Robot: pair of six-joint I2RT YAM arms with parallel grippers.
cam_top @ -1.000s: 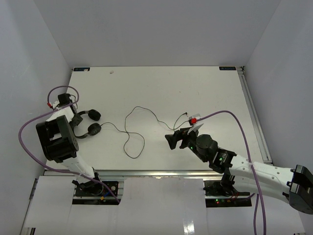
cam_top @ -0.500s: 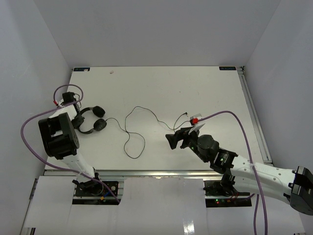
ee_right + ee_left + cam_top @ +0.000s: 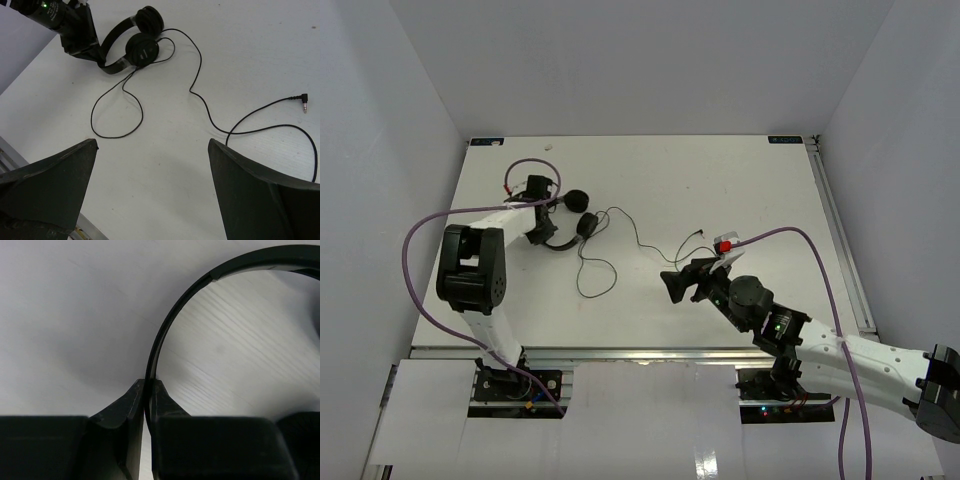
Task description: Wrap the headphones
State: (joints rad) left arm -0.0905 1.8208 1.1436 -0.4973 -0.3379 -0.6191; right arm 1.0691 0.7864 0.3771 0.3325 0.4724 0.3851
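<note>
Wide white desk (image 3: 720, 180), and the headphones (image 3: 587, 226) are over its left-centre part, earcups side by side. The left fingers (image 3: 127, 410) are pinched narrow on the thin headband (image 3: 165, 325), with the flat band clamped between them. It looks light, springy and probably slick, so that mid-arc hold seems sound, though a harder squeeze may make it flex or slip. The right fingers (image 3: 50, 175) hang spread wide over the desk's middle, holding nothing. The cable (image 3: 200, 65) trails from the earcups in loose loops toward them. It is limp and hair-thin, likely to sag and tangle, so best taken near the earcups. Last comes the tiny plug (image 3: 302, 101), lying free.
</note>
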